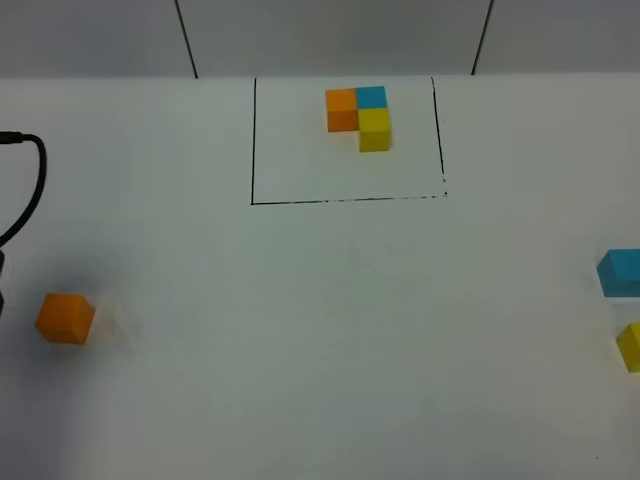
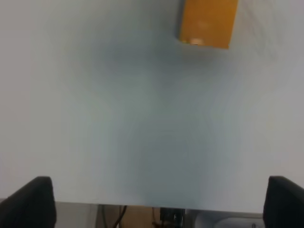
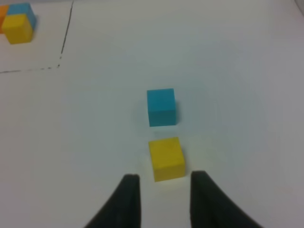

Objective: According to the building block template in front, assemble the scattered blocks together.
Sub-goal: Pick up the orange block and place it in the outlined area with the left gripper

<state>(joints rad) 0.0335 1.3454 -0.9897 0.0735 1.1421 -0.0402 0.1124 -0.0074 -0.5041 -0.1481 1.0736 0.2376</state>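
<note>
Worktop (image 1: 320, 330): white and flat; it carries all the blocks listed below.
Outline (image 1: 345, 200): thin black rectangle drawn on the worktop at 12 o'clock in the high view.
Template (image 1: 360, 115): three blocks pressed together inside the outline, toward its far side. The orange one sits at 9 o'clock of the blue one, and the yellow one at 6 o'clock of the blue one. Part of it also shows in a far corner of the right wrist view.
Loose orange block (image 1: 66, 318): at 8 o'clock on the worktop, alone and well apart from the outline. In the left wrist view it (image 2: 207, 23) lies well ahead of the jaws and is not touched.
Loose blue block (image 1: 620, 272): at 3 o'clock, cut by the edge of the high view.
Loose yellow block (image 1: 630, 346): at 4 o'clock, near the loose blue block with a gap between them.
Cable (image 1: 38, 180): black loop at 9 o'clock on the left arm, above the worktop.
Left gripper (image 2: 160, 183): jaws set wide, nothing between them, only the two dark tips in view.
Right gripper (image 3: 164, 176): jaws parted a little wider than the loose yellow block (image 3: 166, 159), which lies just ahead of the tips; contact cannot be told. Nothing is held. The loose blue block (image 3: 161, 107) is next beyond it.
</note>
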